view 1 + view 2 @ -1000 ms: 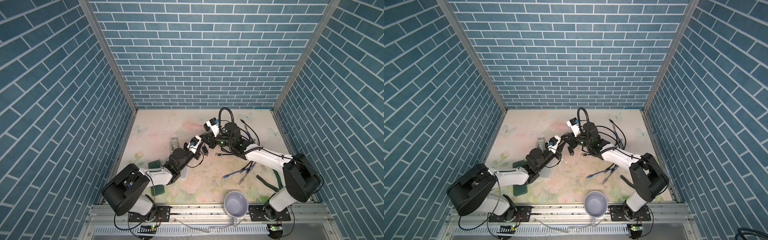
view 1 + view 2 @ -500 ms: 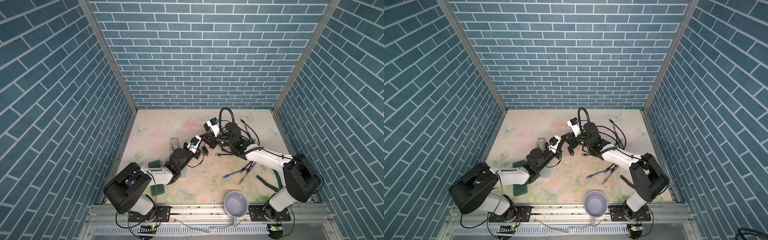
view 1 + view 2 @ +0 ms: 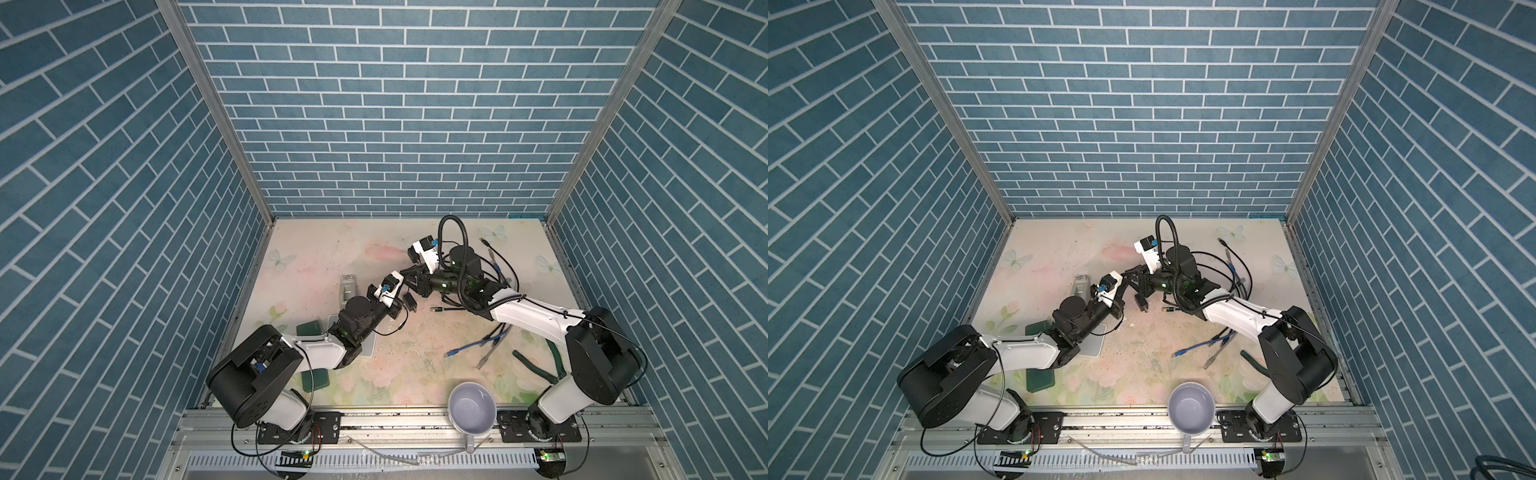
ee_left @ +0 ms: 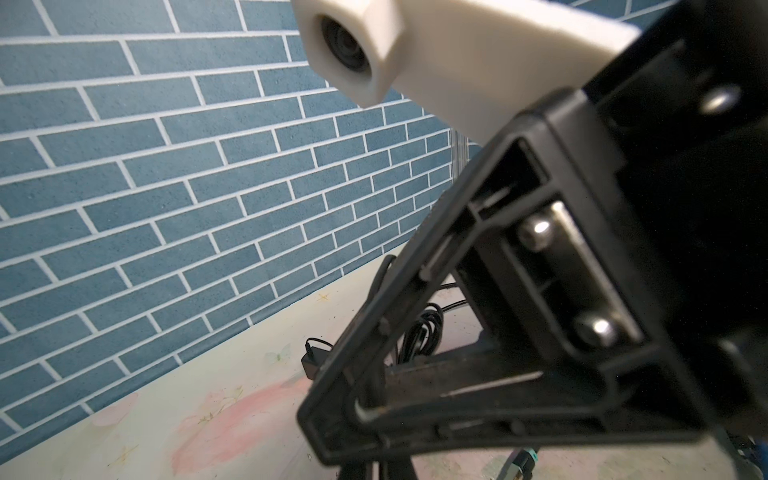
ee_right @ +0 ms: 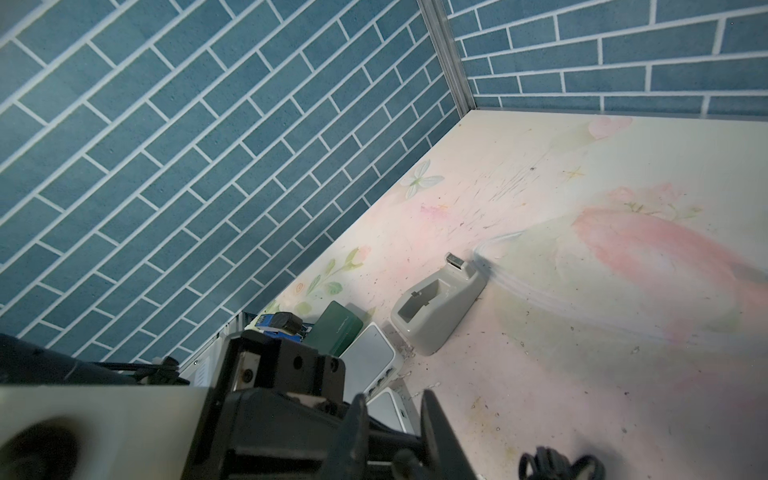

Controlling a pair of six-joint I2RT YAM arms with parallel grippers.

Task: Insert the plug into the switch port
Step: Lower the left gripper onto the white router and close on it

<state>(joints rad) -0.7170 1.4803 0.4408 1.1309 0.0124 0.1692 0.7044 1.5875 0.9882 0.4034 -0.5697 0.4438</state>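
Note:
The white switch (image 3: 368,348) (image 3: 1094,347) lies on the table, half under my left forearm. Its row of ports (image 5: 374,386) shows in the right wrist view. My two grippers meet nose to nose above the table's middle. The left gripper (image 3: 400,306) (image 4: 381,471) is shut, its tips hidden behind one of the right gripper's fingers (image 4: 415,286). The right gripper (image 3: 413,286) (image 5: 395,419) is open with a small dark thing between its fingers. A small black block (image 3: 410,302) (image 3: 1142,301) sits just beyond the left tips. I cannot make out the plug in either grip.
A grey tape dispenser (image 3: 347,286) (image 5: 440,307) stands behind the switch, with green cases (image 3: 309,328) beside it. Loose blue and grey cables (image 3: 478,345), black cables (image 3: 498,266), a gold-tipped cable end (image 3: 435,309) and pliers (image 3: 536,365) lie to the right. A lavender mug (image 3: 473,405) sits at the front edge.
Both arms have hardly shifted. The left jaws have drawn together and the right jaws have parted. The small black block has not moved.

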